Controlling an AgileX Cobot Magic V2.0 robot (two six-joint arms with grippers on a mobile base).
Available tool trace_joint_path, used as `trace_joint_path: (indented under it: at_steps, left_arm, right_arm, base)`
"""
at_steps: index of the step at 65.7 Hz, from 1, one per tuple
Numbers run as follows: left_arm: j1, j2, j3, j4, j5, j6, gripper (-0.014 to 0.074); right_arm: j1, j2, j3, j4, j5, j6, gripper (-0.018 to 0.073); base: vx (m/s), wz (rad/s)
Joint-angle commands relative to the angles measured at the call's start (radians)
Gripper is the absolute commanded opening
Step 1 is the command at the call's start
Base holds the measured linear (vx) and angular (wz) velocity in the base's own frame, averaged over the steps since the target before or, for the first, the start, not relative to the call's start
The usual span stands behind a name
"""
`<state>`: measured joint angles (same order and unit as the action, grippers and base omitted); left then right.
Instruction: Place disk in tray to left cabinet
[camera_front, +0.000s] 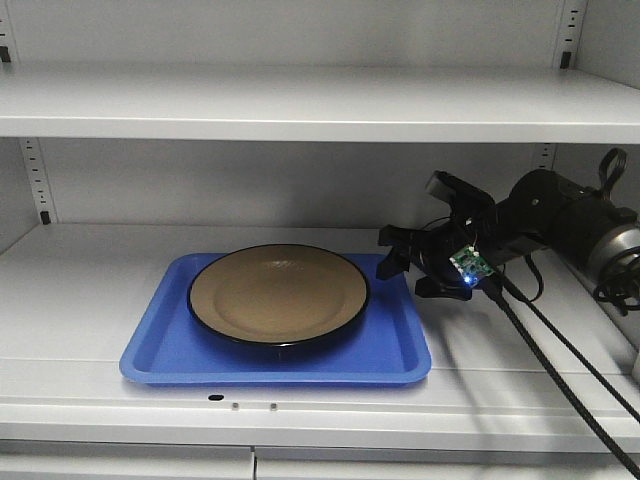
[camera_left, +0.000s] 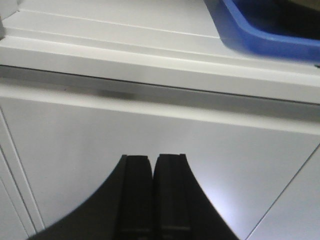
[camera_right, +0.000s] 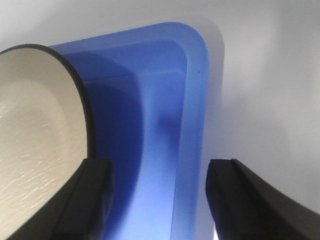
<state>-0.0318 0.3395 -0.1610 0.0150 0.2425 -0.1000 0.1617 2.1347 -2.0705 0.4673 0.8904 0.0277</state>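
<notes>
While right claw (camera_front: 405, 262) gapes wide at tray (camera_front: 390, 350) rim, we'd grip there: disk (camera_front: 279, 293) looks glossy, breakable (left claw (camera_left: 152, 165) closed, empty).

Right arm (camera_front: 560, 220): matte black housing, silver metal collar near wrist. Small green circuit board (camera_front: 466, 262) with blue lit LED. Two black cables (camera_front: 560, 370) trailing down. Black angular fingers (camera_front: 400, 255).

You're looking at a lab or storeroom: a plain white metal cabinet (camera_front: 320, 110) with wide adjustable shelves and slotted hole strips (camera_front: 38, 180) up its back corners.
</notes>
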Motion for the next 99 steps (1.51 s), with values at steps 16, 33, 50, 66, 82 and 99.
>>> trace_joint_path:
  at_steps: [16, 33, 50, 66, 82, 99]
  left_arm:
    - [-0.008, -0.381, 0.215, 0.055, -0.091, 0.0, -0.0006]
    - [-0.025, -0.355, 0.203, 0.068, -0.047, 0.001, -0.0006]
    - [-0.025, -0.355, 0.202, 0.069, -0.046, 0.001, -0.0006]
    - [-0.025, -0.355, 0.202, 0.069, -0.046, 0.001, -0.0006]
    - [-0.025, -0.355, 0.202, 0.069, -0.046, 0.001, -0.0006]
    - [-0.025, -0.355, 0.202, 0.069, -0.046, 0.001, -0.0006]
  right_arm:
    - [0.0, -0.071, -0.033, 0.023, -0.066, -0.004, 0.048]
    - [0.0, -0.067, -0.031, 0.032, -0.066, -0.004, 0.048]
    - [0.0, -0.066, -0.031, 0.032, -0.065, -0.004, 0.048]
    - [0.0, -0.065, -0.031, 0.032, -0.065, -0.004, 0.048]
    - [0.0, -0.093, -0.03, -0.013, -0.055, -0.012, 0.048]
    - [0.0, -0.253, 0.237, 0.019, -0.176, -0.044, 0.048]
  base:
    - [0.0, 0.0]
    - [0.0, 0.0]
    - [0.0, 0.0]
    - [0.0, 0.0]
    - [0.0, 0.0]
    - [0.0, 0.0]
